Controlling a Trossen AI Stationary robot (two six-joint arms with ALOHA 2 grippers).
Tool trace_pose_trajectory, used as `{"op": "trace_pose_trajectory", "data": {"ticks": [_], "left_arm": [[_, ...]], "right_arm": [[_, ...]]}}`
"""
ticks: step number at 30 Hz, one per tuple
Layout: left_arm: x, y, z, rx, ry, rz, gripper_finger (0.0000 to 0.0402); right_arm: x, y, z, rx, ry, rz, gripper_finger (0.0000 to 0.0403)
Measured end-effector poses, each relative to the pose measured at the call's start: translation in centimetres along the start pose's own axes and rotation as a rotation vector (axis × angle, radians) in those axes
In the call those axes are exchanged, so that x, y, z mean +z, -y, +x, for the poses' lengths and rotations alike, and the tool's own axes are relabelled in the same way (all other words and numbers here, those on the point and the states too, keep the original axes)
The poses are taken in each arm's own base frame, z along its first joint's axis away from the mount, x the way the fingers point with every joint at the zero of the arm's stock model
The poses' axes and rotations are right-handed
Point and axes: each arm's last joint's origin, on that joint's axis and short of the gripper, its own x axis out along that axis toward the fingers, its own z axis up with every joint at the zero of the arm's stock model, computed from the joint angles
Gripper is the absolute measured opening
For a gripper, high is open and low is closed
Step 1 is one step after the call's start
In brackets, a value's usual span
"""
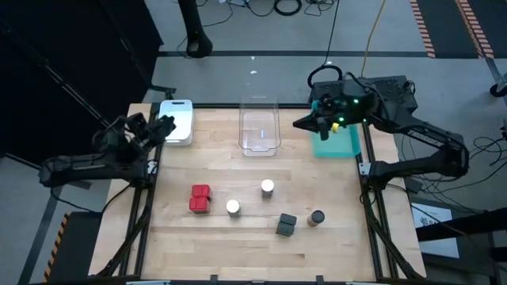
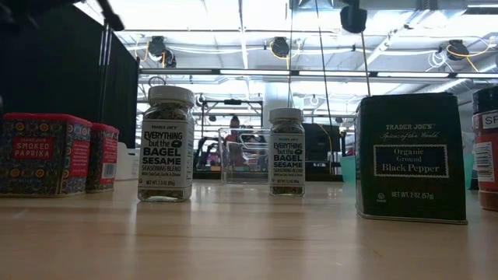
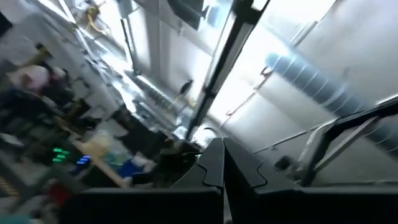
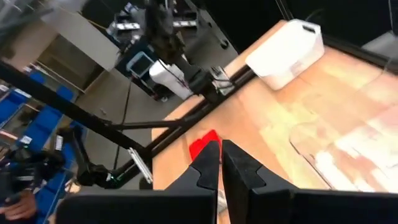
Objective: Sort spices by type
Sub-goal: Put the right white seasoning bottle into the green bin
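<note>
1. six spices sit loose mid-table: red tins (image 1: 200, 199), white-capped jars (image 1: 267, 187), dark tin (image 1: 286, 226) and a dark-capped jar (image 1: 316, 218).
2. none lies in the white tray (image 1: 179, 121), clear tray (image 1: 260, 127) or teal tray (image 1: 337, 142).
3. left gripper (image 1: 164, 125) and right gripper (image 1: 301, 124) are closed, empty; all sorting remains.

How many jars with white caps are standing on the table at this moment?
2. One white-capped jar stands beside the red tins; the other jar stands farther right, nearer the clear tray. None seems hidden.

Rightmost jar (image 2: 487, 148) cut off
</note>
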Motion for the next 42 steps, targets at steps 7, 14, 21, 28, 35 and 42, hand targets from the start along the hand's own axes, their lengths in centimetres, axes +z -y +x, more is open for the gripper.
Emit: {"op": "trace_pose_trajectory", "data": {"ticks": [7,14,21,28,35,42], "left_arm": [[-2.1,-1.5,2.5,0.091,-0.066,-0.041,0.0004],[-3.2,-1.4,5.8,0.132,-0.333,-0.016,0.0004],[-3.4,-0.1,7.3,-0.085,-0.640,0.239,0.0004],[-3.7,0.6,7.3,0.158,-0.886,0.400,0.0004],[-3.6,0.7,7.2,0.278,-0.890,0.456,0.0004],[-3.7,0.7,7.1,0.323,-0.886,0.351,0.0004]], "right_arm": [[-0.1,-0.2,2.8,0.081,-0.066,-0.009,0.0000],[-1.2,-0.4,4.8,0.093,-0.148,-0.015,0.0000],[-1.6,0.1,6.1,0.069,-0.180,0.009,0.0000],[-1.9,0.8,7.5,0.050,-0.208,0.024,0.0000],[-2.4,1.9,9.4,-0.021,-0.219,-0.047,0.0000],[-3.3,3.7,10.7,-0.147,-0.282,0.011,0.0000]]}}
